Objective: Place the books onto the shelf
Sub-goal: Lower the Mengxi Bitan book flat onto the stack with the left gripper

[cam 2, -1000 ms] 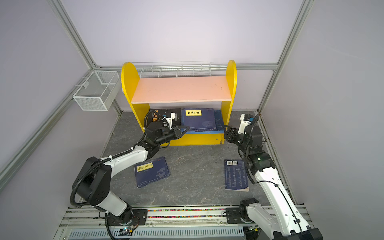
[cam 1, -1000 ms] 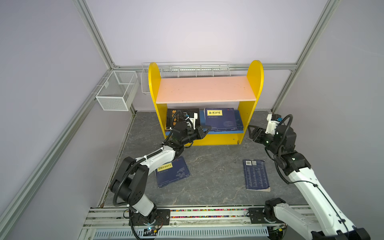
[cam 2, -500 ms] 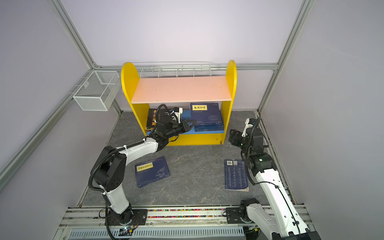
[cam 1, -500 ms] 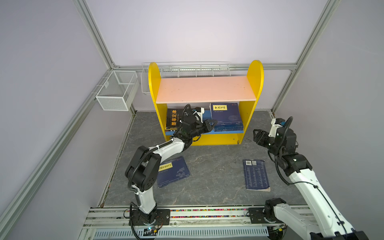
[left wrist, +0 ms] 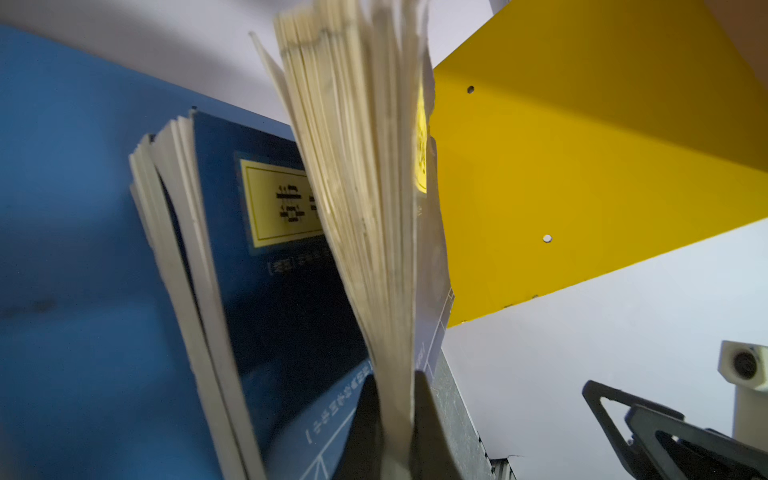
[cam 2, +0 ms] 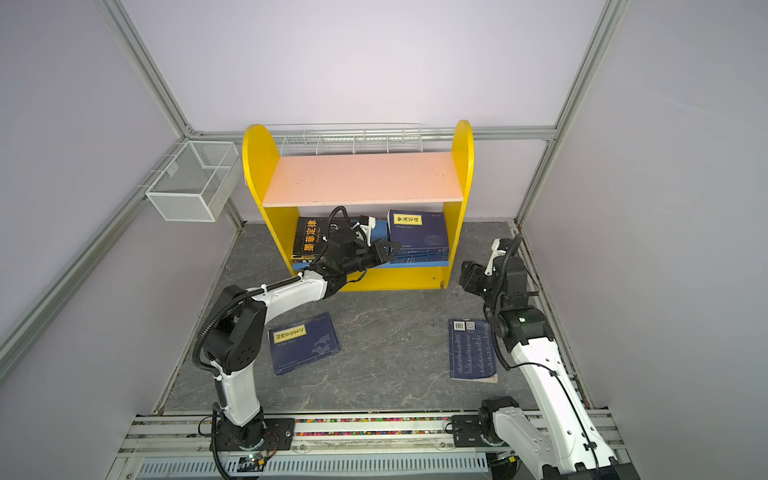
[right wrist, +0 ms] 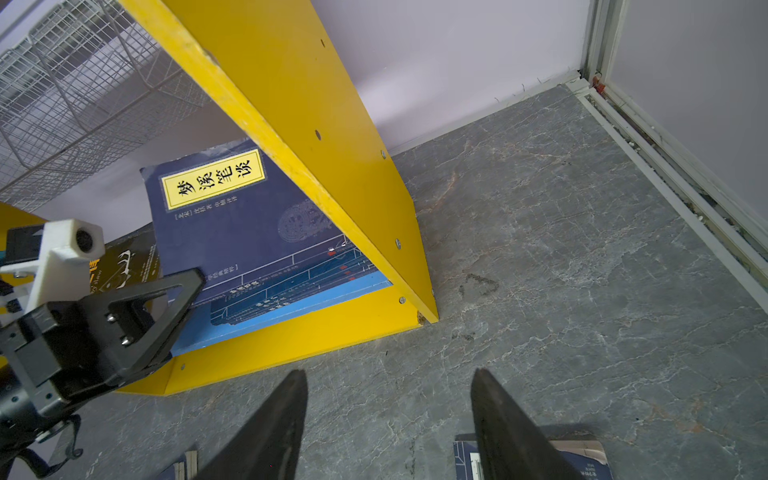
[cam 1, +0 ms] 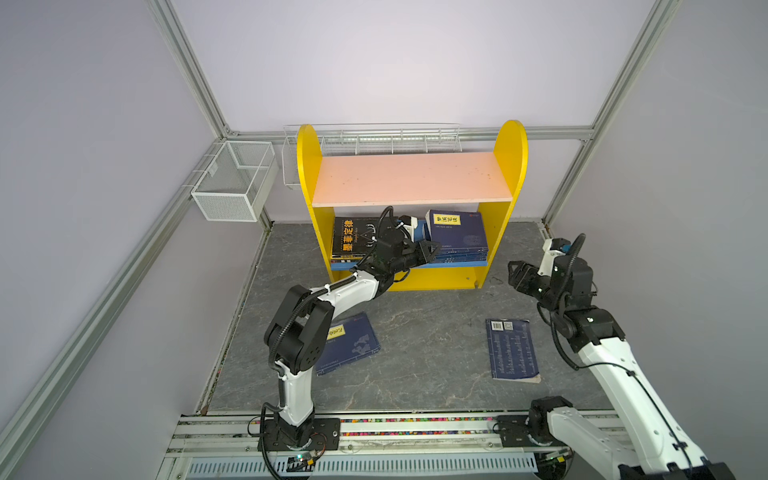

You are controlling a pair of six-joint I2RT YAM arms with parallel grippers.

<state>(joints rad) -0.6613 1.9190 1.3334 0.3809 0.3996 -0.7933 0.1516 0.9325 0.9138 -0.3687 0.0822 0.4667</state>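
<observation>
Yellow wood frames the shelf (cam 1: 513, 166), which stands at 12 o'clock on the grey stone floor (cam 1: 432, 332) in both top views. Its pink upper board (cam 1: 411, 178) spans the two rounded side panels, and its blue lower board (right wrist: 291, 309) carries every shelved book. On that lower board, black books (cam 1: 348, 239) with large yellow characters lie stacked at the 9 o'clock end. A navy stack (cam 1: 461, 257) lies at the 3 o'clock end, against the side panel. The top navy book (cam 1: 456, 232), with a yellow title label, is tilted up off that stack.

The left gripper (cam 1: 433, 249) reaches into the lower compartment between the two stacks. The left wrist view shows its jaws clenched on the fanned page edge of the top navy book.

Two more books lie flat on the floor, outside the shelf. A labelled navy book (cam 1: 357, 343) is at 7 o'clock, partly hidden by the left arm, and a barcode-up navy book (cam 1: 513, 351) is at 4 o'clock.

The right gripper (cam 1: 515, 276) hangs over the floor at 3 o'clock, near the shelf's outer side panel, jaws spread and grasping nothing.

A white wire basket (cam 1: 232, 183) is fixed to the wall at 10 o'clock. A long wire rack (cam 1: 374, 141) runs behind the shelf.
</observation>
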